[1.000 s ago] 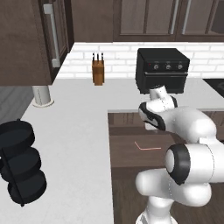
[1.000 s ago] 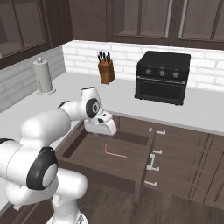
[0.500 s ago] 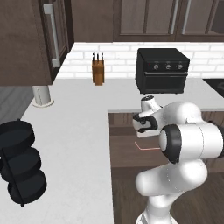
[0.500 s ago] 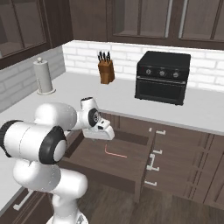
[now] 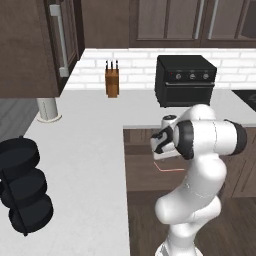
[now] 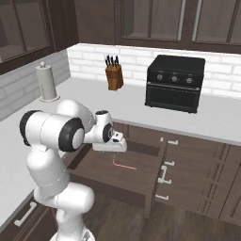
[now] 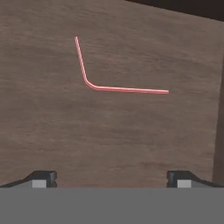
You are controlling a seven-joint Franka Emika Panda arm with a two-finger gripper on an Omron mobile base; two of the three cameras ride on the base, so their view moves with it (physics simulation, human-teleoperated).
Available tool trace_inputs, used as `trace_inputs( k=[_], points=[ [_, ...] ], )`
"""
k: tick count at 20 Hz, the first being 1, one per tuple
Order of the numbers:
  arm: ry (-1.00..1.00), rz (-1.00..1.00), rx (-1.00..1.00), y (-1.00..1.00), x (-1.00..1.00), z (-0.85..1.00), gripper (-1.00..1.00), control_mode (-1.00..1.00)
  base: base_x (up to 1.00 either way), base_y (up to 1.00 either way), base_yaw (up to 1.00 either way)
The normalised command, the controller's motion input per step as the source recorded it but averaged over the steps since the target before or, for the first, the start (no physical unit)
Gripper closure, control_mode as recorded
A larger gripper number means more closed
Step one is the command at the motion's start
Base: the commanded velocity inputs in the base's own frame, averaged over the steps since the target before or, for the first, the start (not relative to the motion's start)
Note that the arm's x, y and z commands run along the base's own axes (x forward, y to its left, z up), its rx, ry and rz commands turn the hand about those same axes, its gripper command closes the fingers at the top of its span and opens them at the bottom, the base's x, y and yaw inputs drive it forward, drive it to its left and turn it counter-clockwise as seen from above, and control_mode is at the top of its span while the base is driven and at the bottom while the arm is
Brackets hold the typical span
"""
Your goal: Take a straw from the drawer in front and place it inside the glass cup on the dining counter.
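Arm folded back | end effector [image 7: 112,178] spread | bent thin pink straw [image 7: 101,86] flat on wood-grain drawer [image 7: 52,131] floor

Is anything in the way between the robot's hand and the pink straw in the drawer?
Nothing visible is. The drawer is pulled open, and the straw lies alone on its bare wood floor. The gripper hangs above it with fingers apart, nothing between them.
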Motion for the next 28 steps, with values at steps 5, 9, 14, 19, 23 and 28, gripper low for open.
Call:
trace_inputs(
  k=[5,9,14,19,23,28],
  points=[
    [0.01,0.22,0.04,0.09,0.52,-0.47,-1.00,-1.00,0.00,0.00,0.00],
    [0.00,0.20,0.02,0.12,0.49,-0.48,-1.00,-1.00,0.00,0.00,0.00],
    [0.04,0.13,0.01,0.03,0.44,-0.51,-1.00,-1.00,0.00,0.00,0.00],
    [0.11,0.07,0.01,0.00,0.49,-0.53,-1.00,-1.00,0.00,0.00,0.00],
    [0.08,0.06,0.01,0.00,0.42,-0.43,-1.00,-1.00,0.00,0.00,0.00],
    [0.01,0.05,0.01,0.00,0.16,-0.43,-1.00,-1.00,0.00,0.00,0.00]
  ],
)
